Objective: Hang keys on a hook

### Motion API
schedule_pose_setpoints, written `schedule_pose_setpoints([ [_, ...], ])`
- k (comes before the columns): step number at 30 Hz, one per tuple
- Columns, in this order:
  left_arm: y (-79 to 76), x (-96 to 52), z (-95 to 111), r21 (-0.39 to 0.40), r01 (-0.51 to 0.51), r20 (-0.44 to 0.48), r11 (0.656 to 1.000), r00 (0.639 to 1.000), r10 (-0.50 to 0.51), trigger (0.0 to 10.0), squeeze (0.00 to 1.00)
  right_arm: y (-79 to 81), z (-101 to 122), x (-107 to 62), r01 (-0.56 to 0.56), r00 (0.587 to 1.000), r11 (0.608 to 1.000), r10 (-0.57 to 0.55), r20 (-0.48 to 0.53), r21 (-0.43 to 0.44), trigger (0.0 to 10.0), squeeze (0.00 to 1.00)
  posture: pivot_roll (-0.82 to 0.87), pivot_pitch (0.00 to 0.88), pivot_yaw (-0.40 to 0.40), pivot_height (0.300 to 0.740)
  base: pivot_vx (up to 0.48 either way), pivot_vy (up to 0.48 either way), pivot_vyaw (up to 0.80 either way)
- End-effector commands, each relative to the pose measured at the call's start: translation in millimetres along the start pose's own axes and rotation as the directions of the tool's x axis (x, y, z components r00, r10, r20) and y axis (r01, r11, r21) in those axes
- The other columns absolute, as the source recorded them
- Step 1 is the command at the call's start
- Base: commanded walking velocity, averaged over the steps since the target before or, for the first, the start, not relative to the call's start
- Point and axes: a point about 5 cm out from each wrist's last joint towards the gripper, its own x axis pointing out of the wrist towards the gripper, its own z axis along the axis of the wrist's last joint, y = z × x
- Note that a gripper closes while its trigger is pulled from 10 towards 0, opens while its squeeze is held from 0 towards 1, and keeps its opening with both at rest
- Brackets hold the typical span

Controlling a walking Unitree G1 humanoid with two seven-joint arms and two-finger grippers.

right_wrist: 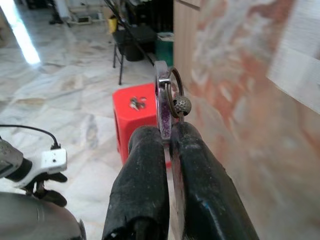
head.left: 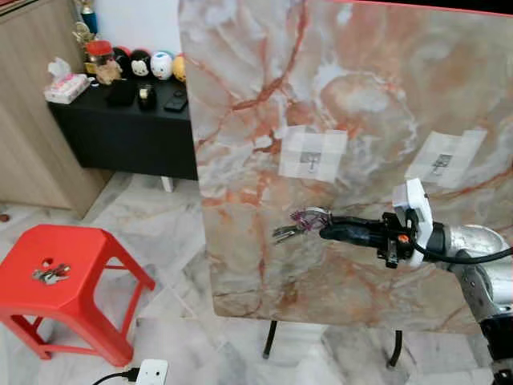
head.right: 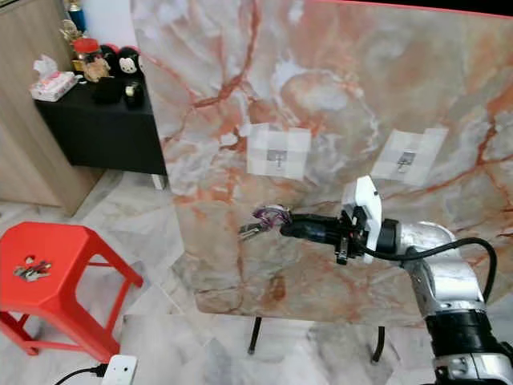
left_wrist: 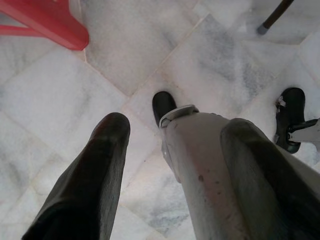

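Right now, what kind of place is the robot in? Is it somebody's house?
Probably a home's living area. The white marble floor tiles, a black cabinet topped with toys and a tissue box, and a red plastic stool all suggest it. A marble-patterned board on legs looks like a practice wall.

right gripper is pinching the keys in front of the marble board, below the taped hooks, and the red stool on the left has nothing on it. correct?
Not quite: the red stool is not bare; a second bunch of keys lies on its seat, as the left eye view shows. The rest holds: the right gripper is shut on the keys in front of the marble board, below the taped hooks.
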Motion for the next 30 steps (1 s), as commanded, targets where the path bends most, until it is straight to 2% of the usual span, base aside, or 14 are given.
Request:
schedule_pose_setpoints([
  [1, -1.9, -0.6, -4.0, 0.017, 0.007, -0.01, 1.0, 1.0, -0.007, 10.0, 0.0, -2.4, 7.3, 2.0, -0.005, 1.0, 1.0, 0.005, 0.01, -0.03, 10.0, 0.0, -0.13, 0.052, -0.058, 0.74, 0.0, 0.0, 0.0],
  [10, -2.5, -0.9, -3.7, 0.006, 0.006, 0.006, 1.0, 1.0, -0.006, 10.0, 0.0, -11.0, 11.3, 21.7, -0.007, 1.0, 0.997, 0.007, -0.001, -0.073, 10.0, 0.0, -0.13, 0.031, -0.06, 0.74, 0.0, 0.0, 0.0],
  [14, -2.8, -1.1, -4.3, 0.003, 0.006, 0.008, 1.0, 1.0, -0.006, 10.0, 0.0, -13.8, 8.7, 22.8, 0.022, 1.0, 0.996, -0.023, -0.016, -0.083, 10.0, 0.0, -0.12, 0.031, -0.06, 0.74, 0.0, 0.0, 0.0],
  [20, -2.9, -1.2, -4.5, 0.002, 0.009, 0.008, 1.0, 1.0, -0.009, 10.0, 0.0, -17.9, 19.0, 13.2, 0.062, 0.998, 0.992, -0.061, 0.013, -0.113, 10.0, 0.0, -0.13, 0.041, -0.06, 0.74, 0.0, 0.0, 0.0],
  [30, -2.6, -1.1, -3.8, 0.0, 0.01, 0.01, 1.0, 1.0, -0.01, 10.0, 0.0, -24.2, 17.1, -10.8, 0.14, 0.988, 0.978, -0.149, -0.049, -0.154, 10.0, 0.0, -0.13, 0.056, -0.058, 0.74, 0.0, 0.0, 0.0],
])
